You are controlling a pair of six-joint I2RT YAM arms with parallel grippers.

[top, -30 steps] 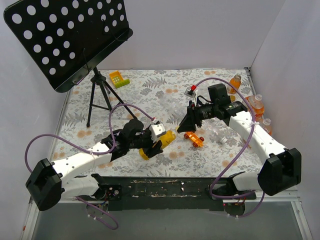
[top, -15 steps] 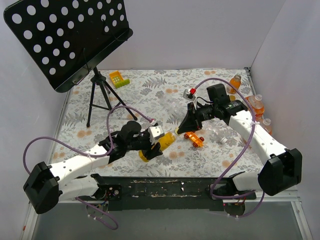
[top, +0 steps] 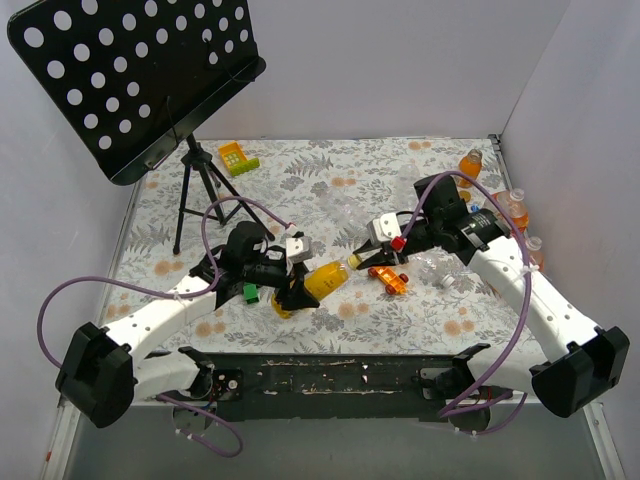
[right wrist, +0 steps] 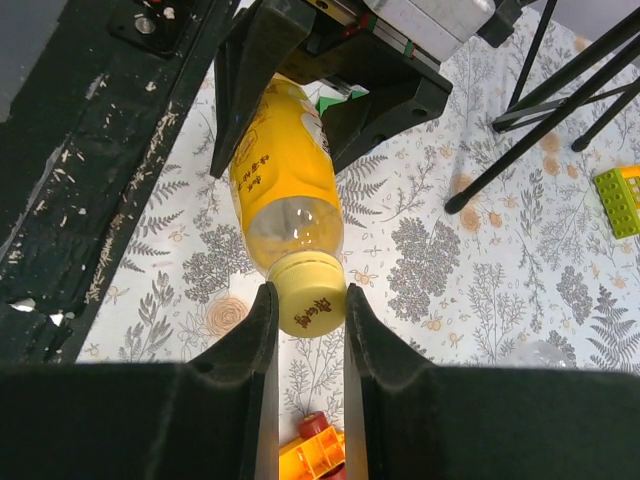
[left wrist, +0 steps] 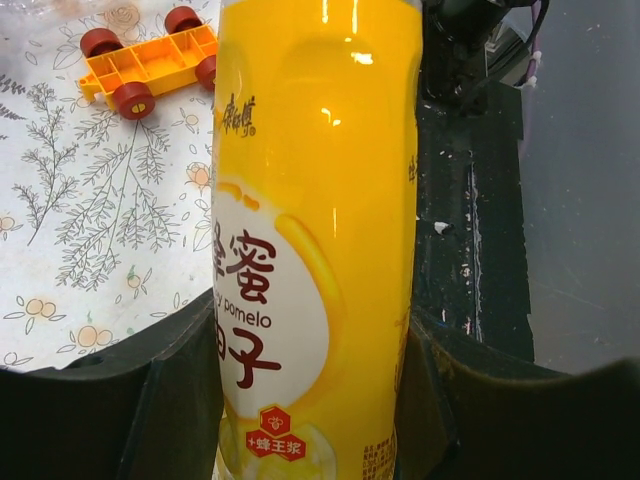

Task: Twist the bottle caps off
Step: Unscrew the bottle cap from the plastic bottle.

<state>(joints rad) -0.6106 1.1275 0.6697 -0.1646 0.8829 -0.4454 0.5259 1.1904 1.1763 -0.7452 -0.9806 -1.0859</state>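
A yellow drink bottle (top: 324, 279) is held tilted well above the table, and my left gripper (top: 288, 292) is shut on its body. In the left wrist view the bottle's label (left wrist: 300, 230) fills the gap between both black fingers (left wrist: 175, 385). The bottle's yellow cap (right wrist: 311, 297) points toward my right gripper (right wrist: 306, 305), which is shut on it, one finger (right wrist: 252, 345) pressing each side. From above, the right gripper (top: 356, 259) meets the bottle's neck end. More orange bottles (top: 512, 210) with their caps stand along the right wall.
An orange toy car (top: 388, 277) lies just right of the bottle's neck, under my right gripper. A black music stand (top: 135, 75) on a tripod (top: 197, 190) takes up the back left. A green-and-yellow block (top: 237, 157) sits at the back. A small white piece (top: 447, 283) lies right of the car.
My right gripper has swung round to the bottle's neck and shut on the yellow cap. My left arm has shifted the held bottle slightly and turned it.
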